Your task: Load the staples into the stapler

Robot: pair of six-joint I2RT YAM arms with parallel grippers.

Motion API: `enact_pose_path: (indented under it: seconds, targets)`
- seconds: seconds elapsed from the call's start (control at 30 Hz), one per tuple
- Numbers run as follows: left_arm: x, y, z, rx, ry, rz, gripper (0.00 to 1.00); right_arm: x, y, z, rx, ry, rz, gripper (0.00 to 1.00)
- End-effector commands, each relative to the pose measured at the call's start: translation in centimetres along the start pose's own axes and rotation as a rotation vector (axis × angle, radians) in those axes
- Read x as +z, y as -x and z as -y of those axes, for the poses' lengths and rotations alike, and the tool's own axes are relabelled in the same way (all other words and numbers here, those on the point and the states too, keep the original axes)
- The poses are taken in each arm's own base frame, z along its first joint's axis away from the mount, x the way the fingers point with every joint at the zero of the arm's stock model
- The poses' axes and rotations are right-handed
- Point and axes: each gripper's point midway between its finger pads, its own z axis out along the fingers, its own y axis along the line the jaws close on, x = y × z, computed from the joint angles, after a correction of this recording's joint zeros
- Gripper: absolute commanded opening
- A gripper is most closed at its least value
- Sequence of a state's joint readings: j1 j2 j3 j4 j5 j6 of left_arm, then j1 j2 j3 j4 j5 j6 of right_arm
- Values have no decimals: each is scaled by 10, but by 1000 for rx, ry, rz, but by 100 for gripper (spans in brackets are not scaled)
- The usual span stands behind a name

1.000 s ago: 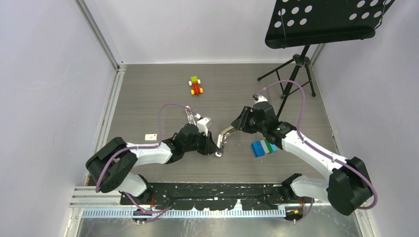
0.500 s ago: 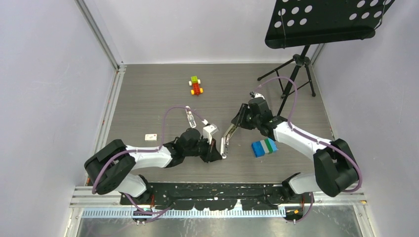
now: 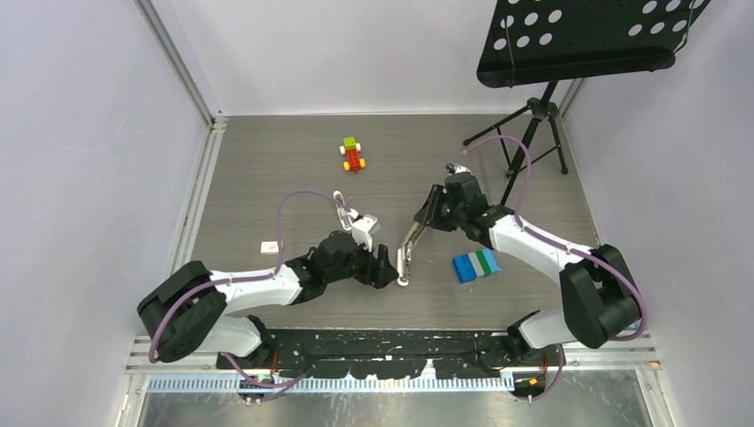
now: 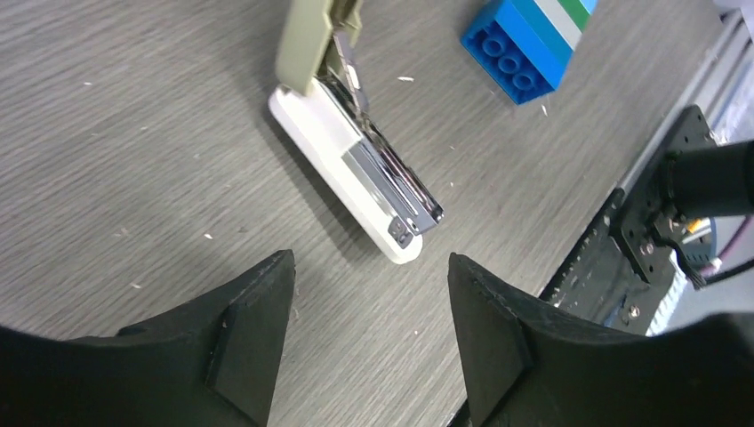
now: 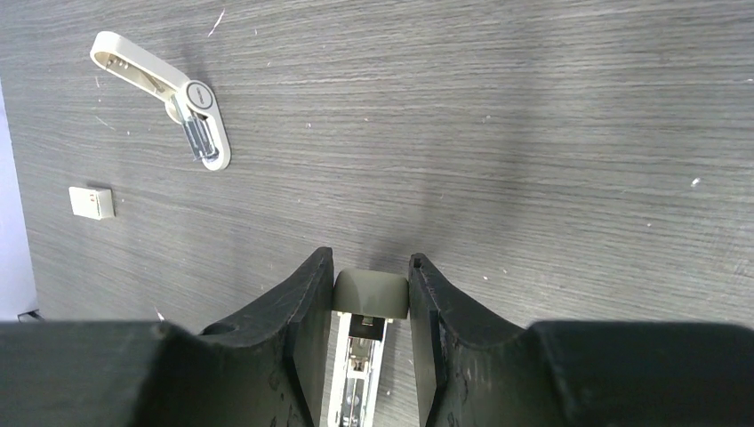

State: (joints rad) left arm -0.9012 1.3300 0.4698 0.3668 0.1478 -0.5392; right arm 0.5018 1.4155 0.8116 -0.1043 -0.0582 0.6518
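The stapler [image 4: 351, 173] lies hinged open on the table, its white base down and its shiny metal channel [image 4: 393, 184] bared. My right gripper [image 5: 371, 260] is shut on its raised grey-beige top [image 5: 371, 295], seen in the top view as right gripper [image 3: 420, 225]. My left gripper [image 4: 369, 261] is open and empty, its fingertips just short of the stapler's near end [image 3: 403, 267]. I cannot tell loose staples from the silvery channel. The staples' small white carton [image 3: 268, 247] with a red mark lies far left.
A blue-green-white stack of toy bricks [image 3: 475, 264] sits right of the stapler. A stubby white object [image 5: 164, 84] lies behind my left arm, and a brick toy car [image 3: 353, 154] farther back. A music stand [image 3: 533, 116] occupies the back right corner.
My left gripper has gone from shut to open and eased back slightly from the stapler. The right gripper keeps its hold on the lifted top.
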Motion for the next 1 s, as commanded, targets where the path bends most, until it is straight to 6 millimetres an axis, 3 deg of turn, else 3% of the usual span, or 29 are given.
enact_pose_path:
  seconds: [0.0,0.1,0.2,0.37,0.63,0.77,0.97]
  targets:
    - [-1,30,-6,-43,83,106,66,-21,19,-24,-35,69,54,1]
    - [-2,33,-7,-65,95,114,69,-26,22,-27,-73,63,67,0]
    - [-9,41,-15,-78,156,146,77,-26,27,-31,-150,18,73,0]
    - [-42,64,-28,-86,268,196,94,-21,30,-35,-290,-99,82,0]
    - [-127,107,-64,-70,469,273,99,9,14,-48,-477,-220,-13,0]
    - [-174,127,-71,-1,563,326,100,21,5,-53,-565,-276,-51,0]
    - [-229,147,-71,123,675,399,100,21,-5,-66,-629,-284,-57,5]
